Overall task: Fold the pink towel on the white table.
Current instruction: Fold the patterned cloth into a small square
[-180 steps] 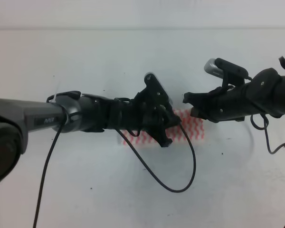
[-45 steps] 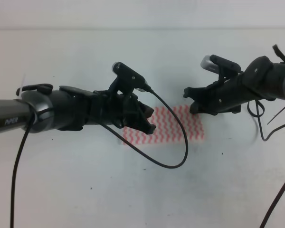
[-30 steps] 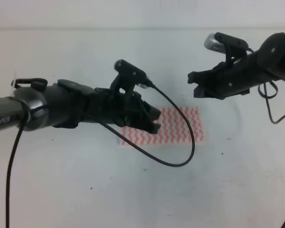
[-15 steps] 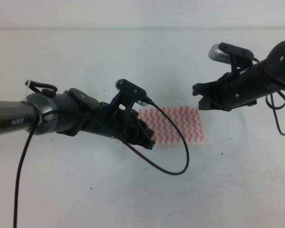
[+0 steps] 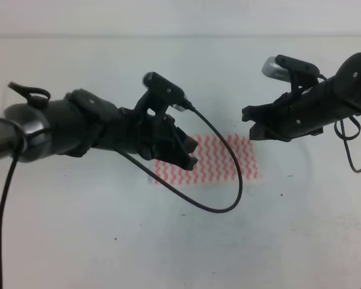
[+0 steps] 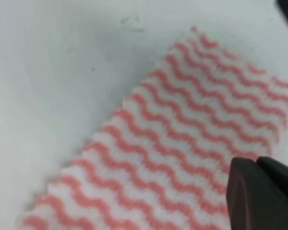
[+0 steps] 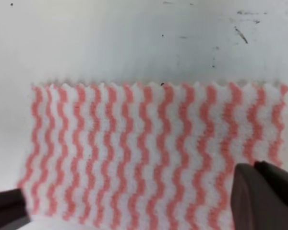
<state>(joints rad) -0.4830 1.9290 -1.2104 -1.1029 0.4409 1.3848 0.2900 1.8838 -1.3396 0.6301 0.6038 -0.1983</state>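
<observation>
Left gripper (image 5: pixel 189 153) state unclear, right gripper (image 5: pixel 253 123) apart, above pink towel (image 5: pixel 219 159): thin, limp; likely pinch frayed corner.

The towel (image 5: pixel 219 159) lies flat on the counter (image 5: pixel 168 241), right of centre. The left tool (image 5: pixel 189 153) hangs over the towel's left end, a cable (image 5: pixel 225 180) looping from it across the towel. The right tool (image 5: pixel 253 123) hangs just beyond the towel's far right corner, clear of it.

Bright, even overhead light; soft faint shadows, mild washed-out glare, left wrist view blurred
</observation>
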